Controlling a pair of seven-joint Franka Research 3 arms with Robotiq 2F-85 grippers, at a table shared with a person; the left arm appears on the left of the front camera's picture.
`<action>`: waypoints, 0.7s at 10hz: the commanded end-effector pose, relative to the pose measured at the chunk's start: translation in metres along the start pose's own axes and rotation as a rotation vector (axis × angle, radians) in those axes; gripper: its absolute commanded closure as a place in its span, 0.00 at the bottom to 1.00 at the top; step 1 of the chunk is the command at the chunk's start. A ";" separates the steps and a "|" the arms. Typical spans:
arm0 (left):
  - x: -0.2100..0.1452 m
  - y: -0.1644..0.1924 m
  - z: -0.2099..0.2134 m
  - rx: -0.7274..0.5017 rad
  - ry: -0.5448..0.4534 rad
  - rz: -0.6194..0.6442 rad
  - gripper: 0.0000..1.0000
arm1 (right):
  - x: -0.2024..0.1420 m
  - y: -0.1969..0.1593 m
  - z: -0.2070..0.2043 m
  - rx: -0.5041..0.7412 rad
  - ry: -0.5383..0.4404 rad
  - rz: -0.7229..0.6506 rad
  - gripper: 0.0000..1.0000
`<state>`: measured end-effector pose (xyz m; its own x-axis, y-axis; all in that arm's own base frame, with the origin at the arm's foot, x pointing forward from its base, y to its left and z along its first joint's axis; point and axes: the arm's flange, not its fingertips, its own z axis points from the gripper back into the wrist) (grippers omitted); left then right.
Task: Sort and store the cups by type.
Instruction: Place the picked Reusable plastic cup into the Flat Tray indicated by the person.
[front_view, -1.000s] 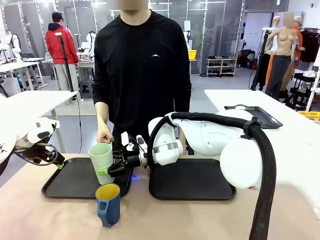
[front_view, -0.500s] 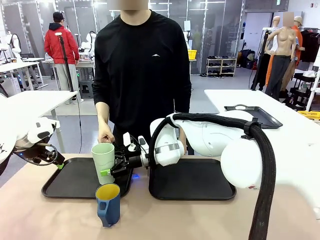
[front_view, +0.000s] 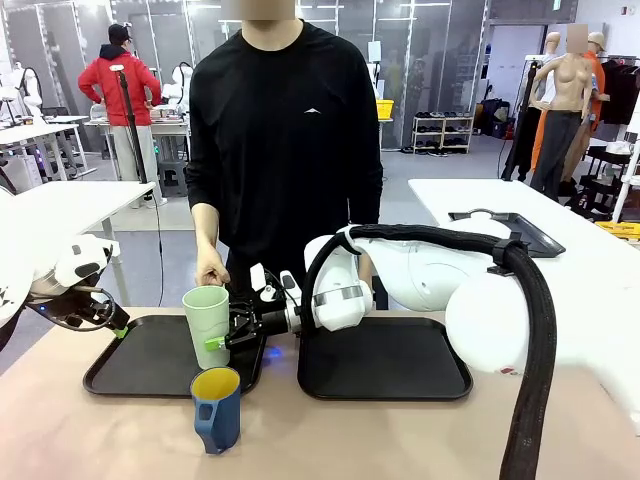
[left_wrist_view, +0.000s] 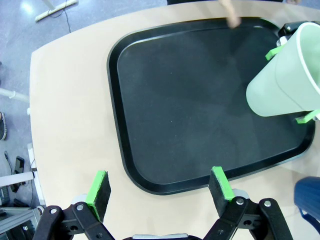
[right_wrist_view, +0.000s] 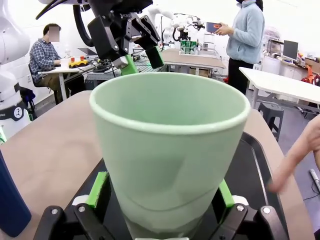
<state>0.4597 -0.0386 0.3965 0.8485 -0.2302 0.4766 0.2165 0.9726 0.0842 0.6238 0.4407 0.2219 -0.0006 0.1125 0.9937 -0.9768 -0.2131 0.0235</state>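
Observation:
A tall mint-green tumbler (front_view: 206, 322) stands upright on the right end of the left black tray (front_view: 140, 362). My right gripper (front_view: 218, 340) reaches in from the right and is open around the tumbler's lower half. In the right wrist view its green pads (right_wrist_view: 98, 189) stand open on both sides of the tumbler (right_wrist_view: 170, 145). A dark blue mug (front_view: 216, 410) with a yellow inside stands on the table just in front of that tray. My left gripper (front_view: 116, 326) hovers at the tray's left end. It is open (left_wrist_view: 160, 182) with nothing between its fingers.
A second black tray (front_view: 385, 362) lies to the right under my right arm. The person stands at the far side with a hand (front_view: 210, 272) just above the tumbler. That hand (right_wrist_view: 300, 155) is close beside the cup. The left tray's middle (left_wrist_view: 190, 100) is bare.
The tumbler was tilted and slightly raised a second ago. It now stands upright on the tray, between my right gripper's open fingers. The left arm and the blue mug have not moved.

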 end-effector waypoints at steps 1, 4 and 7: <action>0.000 0.002 0.000 0.000 -0.001 0.003 0.00 | 0.009 0.015 0.014 -0.014 0.004 -0.047 0.00; 0.000 0.002 0.000 0.000 -0.001 0.003 0.00 | 0.011 0.020 0.039 -0.066 0.017 -0.075 0.00; 0.000 0.002 0.000 0.000 -0.001 0.003 0.00 | 0.014 0.028 0.070 -0.135 0.013 -0.075 0.00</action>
<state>0.4597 -0.0385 0.3965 0.8485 -0.2300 0.4766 0.2164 0.9727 0.0842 0.6293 0.3829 0.2369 0.0667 0.1357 0.9885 -0.9903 -0.1120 0.0822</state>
